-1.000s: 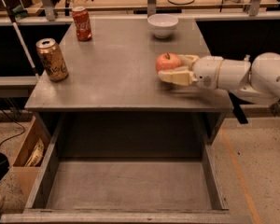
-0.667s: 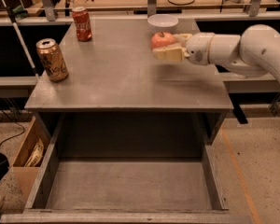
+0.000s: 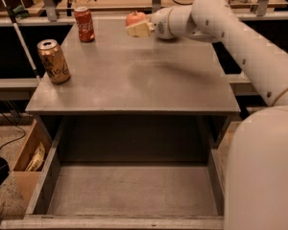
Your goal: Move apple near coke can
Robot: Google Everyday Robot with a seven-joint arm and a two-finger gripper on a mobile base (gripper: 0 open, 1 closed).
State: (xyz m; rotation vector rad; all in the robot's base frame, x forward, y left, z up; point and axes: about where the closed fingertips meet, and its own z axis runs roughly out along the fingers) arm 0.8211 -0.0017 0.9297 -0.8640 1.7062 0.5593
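Note:
The reddish apple (image 3: 136, 17) is held in my gripper (image 3: 138, 27), above the far middle of the grey table (image 3: 134, 80). The red coke can (image 3: 84, 24) stands upright at the table's far left, a short way left of the apple. My white arm reaches in from the right and hides the far right of the table.
A gold-tan can (image 3: 54, 61) stands upright near the table's left edge. An open grey drawer (image 3: 132, 188) sticks out below the table front. A cardboard box (image 3: 31, 157) sits on the floor at the left. A cluttered bench runs behind the table.
My gripper has carried the apple up off the table and leftward across the far side, toward the coke can. The white bowl seen earlier is now hidden behind my arm.

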